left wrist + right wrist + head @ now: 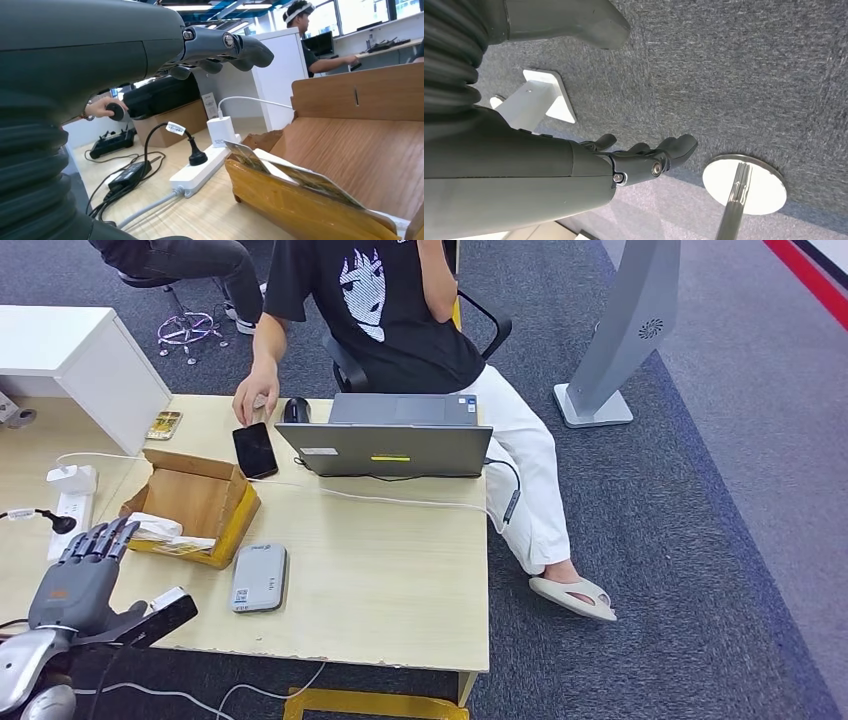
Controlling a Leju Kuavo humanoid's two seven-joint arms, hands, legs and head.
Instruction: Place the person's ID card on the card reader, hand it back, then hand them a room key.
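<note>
reach is the whole matter: the card reader [259, 578], a flat grey rounded-rectangle slab with a pale label, lies on the table [400, 570] at about 3 o'clock from the left robot hand [85, 575], near it, its long axis running 12 to 6 in the head view. that left robot hand hovers over the table's near-left corner, fingers spread and pointing toward 12, holding nothing. the person's hand [255, 395] rests at the far edge, around 1 o'clock from the left robot hand and well apart; whether it holds an id card i cannot tell. just beside it lies a glossy black phone [255, 449]. between them sits an open cardboard box [195, 502], matte brown with a yellow-taped rim, holding flat cards or papers, possibly room keys. the right robot hand [644, 157] hangs over grey carpet, fingers extended and empty, so the left arm looks the nearer one for taking a card. left of the box, a white power strip [197, 172] lies on the pale wood-grain top.
</note>
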